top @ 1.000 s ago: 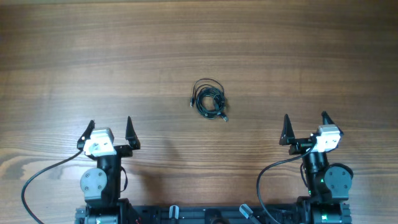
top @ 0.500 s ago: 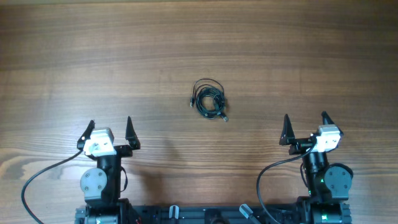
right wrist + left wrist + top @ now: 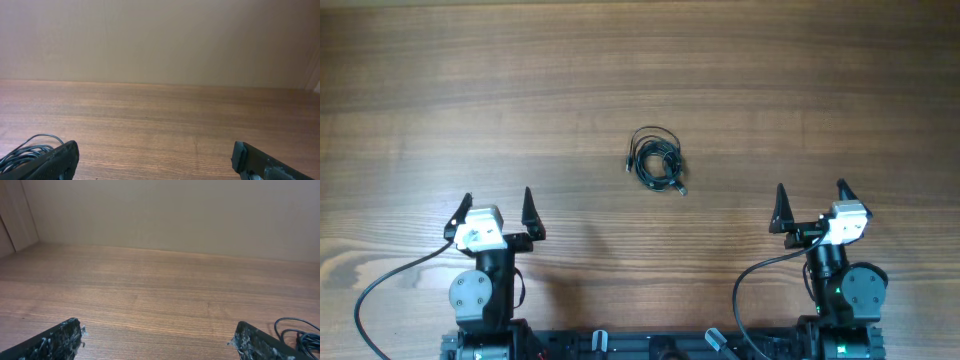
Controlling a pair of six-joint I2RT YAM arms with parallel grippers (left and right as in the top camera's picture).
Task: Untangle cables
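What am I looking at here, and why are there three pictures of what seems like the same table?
It is one robot with two arms, seen at one moment. The overhead picture looks straight down. The left tool and right tool, each a pair of black fingers, sit at the robot's side of a wooden table. Between and beyond them lies a small tangle of black cable. The other two pictures come from cameras on each wrist, looking forward past that arm's own fingers. Both tools are open and hold nothing.
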